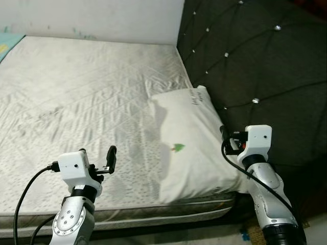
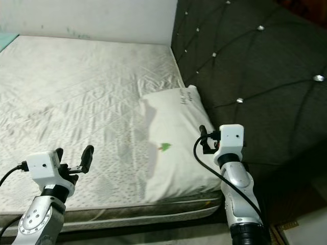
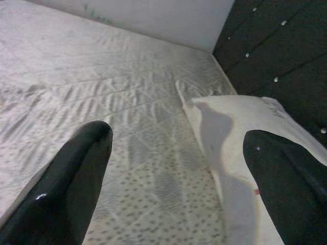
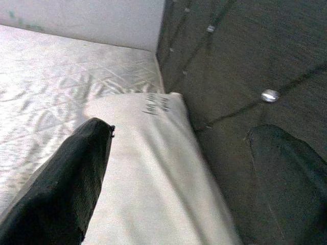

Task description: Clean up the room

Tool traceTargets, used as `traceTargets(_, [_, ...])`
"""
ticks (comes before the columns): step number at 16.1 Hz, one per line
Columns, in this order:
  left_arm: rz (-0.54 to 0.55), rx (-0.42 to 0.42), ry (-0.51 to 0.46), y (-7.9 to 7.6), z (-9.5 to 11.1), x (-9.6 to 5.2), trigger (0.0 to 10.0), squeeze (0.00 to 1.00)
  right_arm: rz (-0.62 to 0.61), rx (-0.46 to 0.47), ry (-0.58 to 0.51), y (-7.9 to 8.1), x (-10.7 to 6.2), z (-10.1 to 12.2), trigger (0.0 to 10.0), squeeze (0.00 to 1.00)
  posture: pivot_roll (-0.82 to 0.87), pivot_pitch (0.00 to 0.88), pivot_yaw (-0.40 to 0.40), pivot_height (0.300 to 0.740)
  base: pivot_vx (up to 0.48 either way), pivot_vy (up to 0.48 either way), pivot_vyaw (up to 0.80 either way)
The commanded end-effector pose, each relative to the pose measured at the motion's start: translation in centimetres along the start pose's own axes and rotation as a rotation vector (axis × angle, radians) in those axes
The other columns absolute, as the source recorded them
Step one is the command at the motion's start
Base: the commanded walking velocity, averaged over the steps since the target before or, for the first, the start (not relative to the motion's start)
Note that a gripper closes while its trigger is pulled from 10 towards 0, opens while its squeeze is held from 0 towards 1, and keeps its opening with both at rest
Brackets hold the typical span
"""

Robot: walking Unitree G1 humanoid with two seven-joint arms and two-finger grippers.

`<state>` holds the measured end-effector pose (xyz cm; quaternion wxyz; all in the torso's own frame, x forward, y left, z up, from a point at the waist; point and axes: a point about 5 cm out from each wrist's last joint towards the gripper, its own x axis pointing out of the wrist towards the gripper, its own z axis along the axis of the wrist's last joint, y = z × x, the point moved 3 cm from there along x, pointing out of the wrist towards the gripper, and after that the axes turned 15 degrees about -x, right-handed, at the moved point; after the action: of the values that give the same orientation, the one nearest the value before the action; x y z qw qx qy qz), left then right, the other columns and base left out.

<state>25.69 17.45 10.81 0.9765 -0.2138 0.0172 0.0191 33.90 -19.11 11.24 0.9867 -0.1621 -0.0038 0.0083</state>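
A white pillow [image 1: 189,138] with a small green mark lies on the bare quilted mattress [image 1: 76,92], along the dark tufted headboard [image 1: 255,61]. My left gripper [image 1: 99,163] hovers open over the mattress's near edge, to the left of the pillow, with nothing between its fingers. In the left wrist view the left gripper [image 3: 179,135] faces the mattress, and the pillow [image 3: 240,117] lies by one finger. My right gripper [image 1: 227,140] is open beside the pillow's right edge, close to the headboard. The right wrist view has the pillow [image 4: 153,168] between the spread fingers [image 4: 66,178].
A white wall [image 1: 102,15] closes the far side of the bed. A teal cloth corner [image 1: 7,41] shows at the far left. The headboard stands close on the right. The mattress's front edge [image 1: 168,209] runs just before my arms.
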Motion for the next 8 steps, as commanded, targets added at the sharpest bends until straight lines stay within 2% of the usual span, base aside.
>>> traceTargets(1, [0.01, 0.013, 0.006, 0.38, -0.06, -0.22, 10.0, 0.0, 0.048, 0.016, -0.03, 1.15, 0.2, 0.78, 10.0, 0.0, -0.01, 0.109, -0.106, 0.74, 0.0, 0.412, 0.0])
traceTargets(4, [0.009, 0.011, 0.004, 0.28, -0.08, -0.2, 10.0, 0.0, 0.091, 0.064, -0.053, 1.97, 0.13, 1.27, 10.0, 0.0, 0.0, 0.105, -0.107, 0.74, 0.0, 0.414, 0.0])
traceTargets(5, [0.009, 0.012, 0.004, 0.26, -0.11, -0.19, 10.0, 0.0, 0.09, 0.049, -0.05, 1.91, 0.13, 1.24, 10.0, 0.0, 0.0, 0.104, -0.106, 0.74, 0.0, 0.416, 0.0])
traceTargets(7, [0.009, 0.012, 0.004, 0.24, -0.12, -0.19, 10.0, 0.0, 0.11, 0.085, -0.046, 2.11, 0.13, 1.14, 10.0, 0.0, 0.0, 0.103, -0.107, 0.74, 0.0, 0.416, 0.0])
traceTargets(8, [0.008, 0.011, 0.004, 0.23, -0.11, -0.14, 10.0, 0.0, 0.121, 0.045, -0.046, 2.13, 0.21, 1.22, 10.0, 0.0, -0.01, 0.104, -0.107, 0.74, 0.0, 0.412, 0.0])
